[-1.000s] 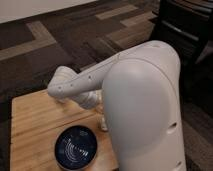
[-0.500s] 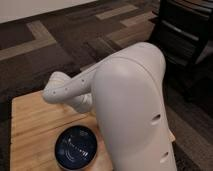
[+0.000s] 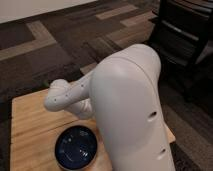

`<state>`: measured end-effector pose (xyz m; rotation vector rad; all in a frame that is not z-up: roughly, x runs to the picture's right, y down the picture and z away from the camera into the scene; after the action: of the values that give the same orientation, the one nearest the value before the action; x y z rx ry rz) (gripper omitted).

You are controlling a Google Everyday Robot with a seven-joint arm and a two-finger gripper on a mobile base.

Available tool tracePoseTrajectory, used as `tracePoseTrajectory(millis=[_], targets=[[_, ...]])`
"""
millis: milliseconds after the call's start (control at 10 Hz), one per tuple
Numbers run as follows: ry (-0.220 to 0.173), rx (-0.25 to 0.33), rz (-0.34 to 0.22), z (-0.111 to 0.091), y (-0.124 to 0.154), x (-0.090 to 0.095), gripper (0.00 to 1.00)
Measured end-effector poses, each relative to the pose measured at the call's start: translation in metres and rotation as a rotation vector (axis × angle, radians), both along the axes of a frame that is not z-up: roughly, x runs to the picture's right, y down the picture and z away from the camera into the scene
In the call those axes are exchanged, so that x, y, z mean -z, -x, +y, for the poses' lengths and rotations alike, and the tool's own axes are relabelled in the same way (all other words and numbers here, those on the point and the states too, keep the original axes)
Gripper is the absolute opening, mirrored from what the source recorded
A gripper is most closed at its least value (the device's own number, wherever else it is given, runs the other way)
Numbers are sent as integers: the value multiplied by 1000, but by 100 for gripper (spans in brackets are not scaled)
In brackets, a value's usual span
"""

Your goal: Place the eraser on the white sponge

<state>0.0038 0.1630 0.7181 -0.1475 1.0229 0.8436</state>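
Arm shell (image 3: 127, 100): smooth white plastic, satin sheen.
Gripper: hidden behind the arm.
Table (image 3: 30, 120): pale wood, visible grain, matt.
Bowl (image 3: 76, 146): dark blue, glossy glazed finish.
Floor (image 3: 60, 45): matt carpet, coarse texture.

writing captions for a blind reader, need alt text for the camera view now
A large white robot arm fills the middle of the camera view, bending down over a light wooden table and hiding its own gripper along with most of the tabletop. A dark blue bowl sits on the table near the front edge, with dark patterned carpet behind; neither eraser nor white sponge is visible.
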Motion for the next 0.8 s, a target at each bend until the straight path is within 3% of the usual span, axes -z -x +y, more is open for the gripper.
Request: tracePoseTrajectory(millis=[200, 600, 700, 800], targets=[[-16, -11, 34, -2, -12, 0, 0], [-47, 0, 30, -17, -13, -4, 1], [-46, 1, 30, -17, -12, -4, 10], [-47, 1, 30, -18, -13, -4, 26]])
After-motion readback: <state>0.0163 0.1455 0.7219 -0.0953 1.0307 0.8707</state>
